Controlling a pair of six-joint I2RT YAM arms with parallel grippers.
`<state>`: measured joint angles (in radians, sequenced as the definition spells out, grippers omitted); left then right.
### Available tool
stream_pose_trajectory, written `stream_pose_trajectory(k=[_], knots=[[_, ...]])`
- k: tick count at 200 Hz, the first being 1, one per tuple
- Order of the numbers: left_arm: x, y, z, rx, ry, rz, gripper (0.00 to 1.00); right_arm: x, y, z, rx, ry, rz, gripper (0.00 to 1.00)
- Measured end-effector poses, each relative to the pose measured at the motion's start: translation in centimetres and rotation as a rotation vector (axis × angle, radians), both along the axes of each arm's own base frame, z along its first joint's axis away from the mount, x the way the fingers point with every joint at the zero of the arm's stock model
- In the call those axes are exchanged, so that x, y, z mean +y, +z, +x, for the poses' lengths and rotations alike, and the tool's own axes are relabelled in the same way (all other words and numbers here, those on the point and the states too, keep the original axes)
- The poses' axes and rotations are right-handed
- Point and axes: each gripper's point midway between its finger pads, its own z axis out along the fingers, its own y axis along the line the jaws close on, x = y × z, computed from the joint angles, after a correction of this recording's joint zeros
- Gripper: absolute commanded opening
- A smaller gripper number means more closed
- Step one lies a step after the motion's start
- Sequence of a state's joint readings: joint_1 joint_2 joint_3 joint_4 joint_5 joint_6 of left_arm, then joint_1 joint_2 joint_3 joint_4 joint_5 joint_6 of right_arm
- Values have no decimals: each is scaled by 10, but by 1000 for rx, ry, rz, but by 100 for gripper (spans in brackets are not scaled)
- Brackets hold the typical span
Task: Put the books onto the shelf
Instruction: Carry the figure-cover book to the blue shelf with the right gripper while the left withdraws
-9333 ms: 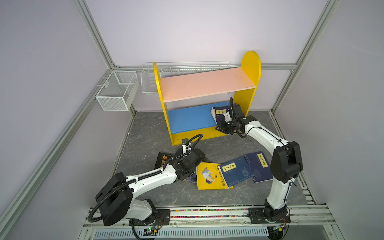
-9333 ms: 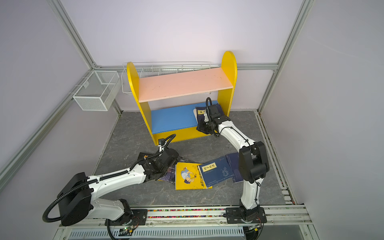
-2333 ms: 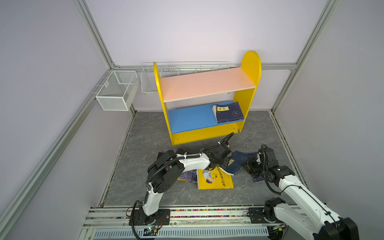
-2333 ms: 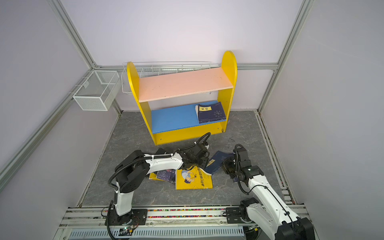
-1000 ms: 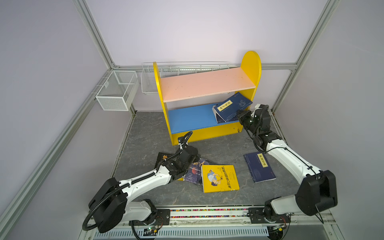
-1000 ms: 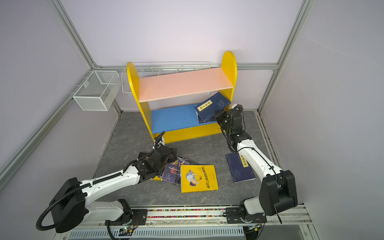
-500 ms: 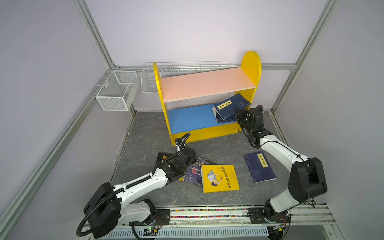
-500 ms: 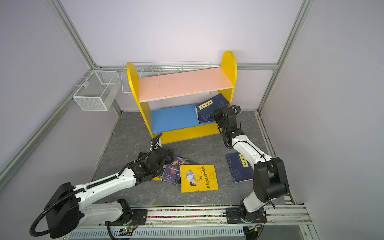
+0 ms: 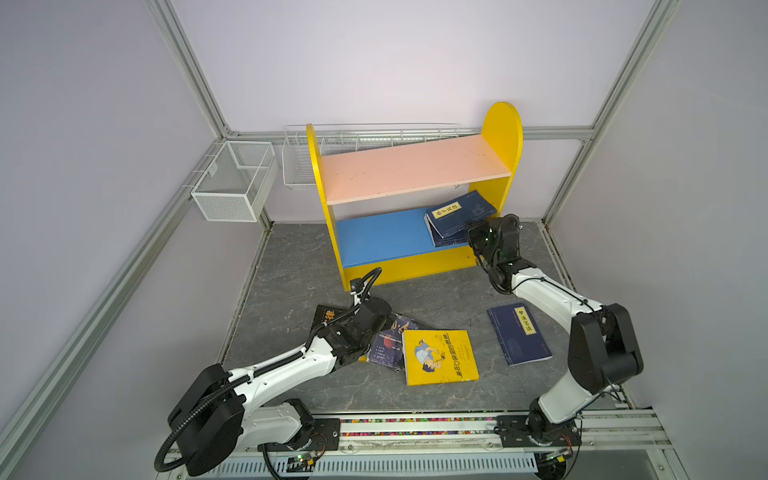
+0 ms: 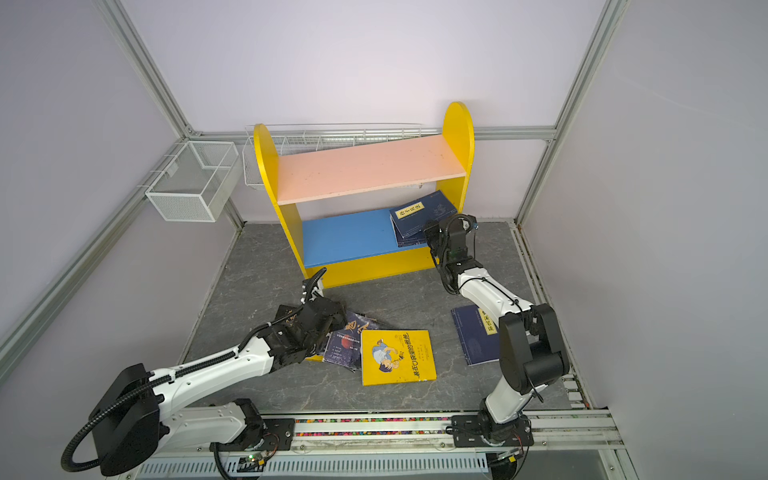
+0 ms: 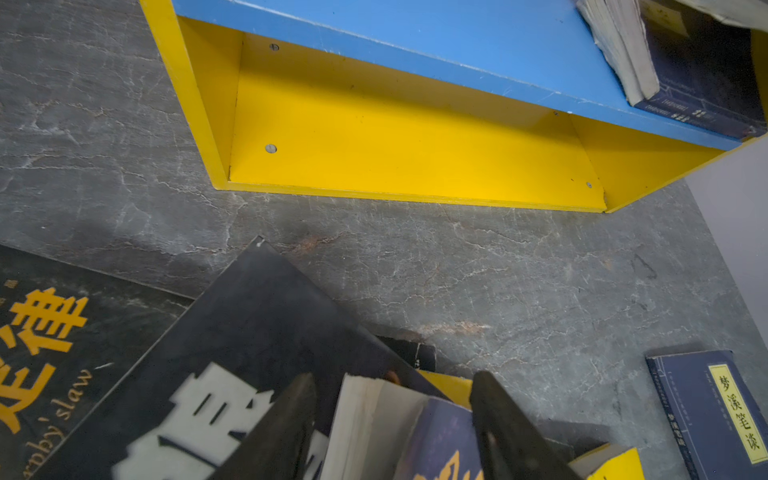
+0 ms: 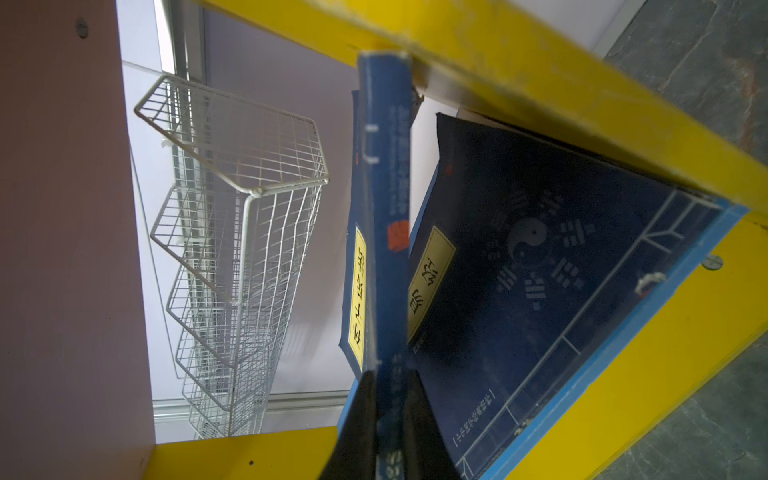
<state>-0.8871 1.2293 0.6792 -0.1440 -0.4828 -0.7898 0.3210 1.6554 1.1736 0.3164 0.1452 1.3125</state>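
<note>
Two navy books are shelved; the upper book is clasped by the right end effector, a dark book straddled by the half-open left end effector.

Floor navy book — 梦溪笔谈; black book — 律, "slaw".

The shelf is showing smooth painted wood, lightly scuffed along its edges. The floor is reading as matt, veined stone, or perhaps a printed mat. The navy book is giving off a soft sheen over rough-edged paper pages, and the wire basket is looking like white-coated metal.
</note>
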Motion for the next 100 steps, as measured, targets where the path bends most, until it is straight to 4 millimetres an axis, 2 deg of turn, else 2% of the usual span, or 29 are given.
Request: stream_pose_trajectory(k=[13,30,62,100], knots=[[-3,-3,-1,9,-11,-3,60,-2,-1,0,18,-17,20,51],[-5,-6,-2,22,-23,-3,59,-2,-6,-2,72,-30,42,63],[-8,-5,-2,24,-34,-15,58,3,-13,-10,178,-25,17,71],[-9,-4,-2,20,-34,-20,58,6,-29,-20,271,-13,-7,73]])
